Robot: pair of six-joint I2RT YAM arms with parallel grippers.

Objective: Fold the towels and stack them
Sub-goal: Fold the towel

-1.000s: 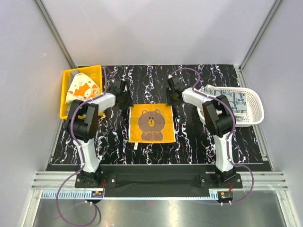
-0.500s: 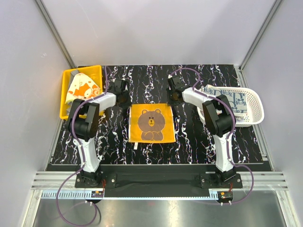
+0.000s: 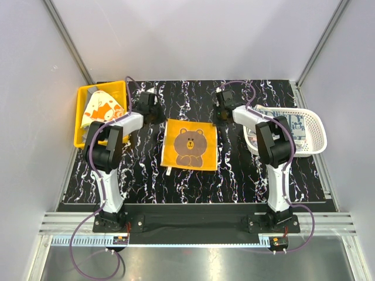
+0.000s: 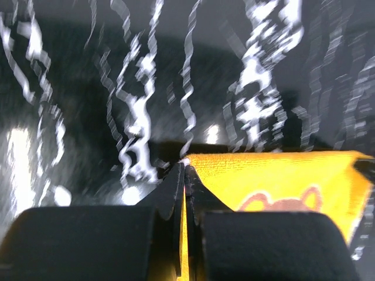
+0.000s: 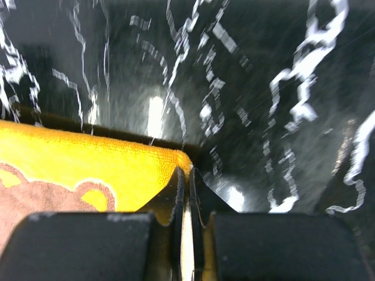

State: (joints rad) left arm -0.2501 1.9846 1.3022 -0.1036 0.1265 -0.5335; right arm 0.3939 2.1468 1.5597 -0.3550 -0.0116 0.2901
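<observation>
An orange-yellow towel (image 3: pixel 190 144) with a brown bear on it lies spread on the black marbled mat (image 3: pixel 246 172). My left gripper (image 3: pixel 157 116) is shut on its far left corner. In the left wrist view that gripper (image 4: pixel 184 167) pinches the cloth's edge and the towel (image 4: pixel 275 175) stretches off to the right. My right gripper (image 3: pixel 220 117) is shut on the far right corner, and in the right wrist view it (image 5: pixel 188 172) clamps the towel (image 5: pixel 88 164). An orange-white towel (image 3: pixel 102 108) lies in the yellow bin. A blue-white patterned towel (image 3: pixel 287 123) lies in the white basket.
The yellow bin (image 3: pixel 81 132) stands at the mat's far left. The white slotted basket (image 3: pixel 316 140) stands at the right, partly over the mat's edge. Grey walls close in the back and both sides.
Both grippers have closed on the bear towel's far corners and moved away from the arm bases. The towel has slid with them, a little further back and to the right.
</observation>
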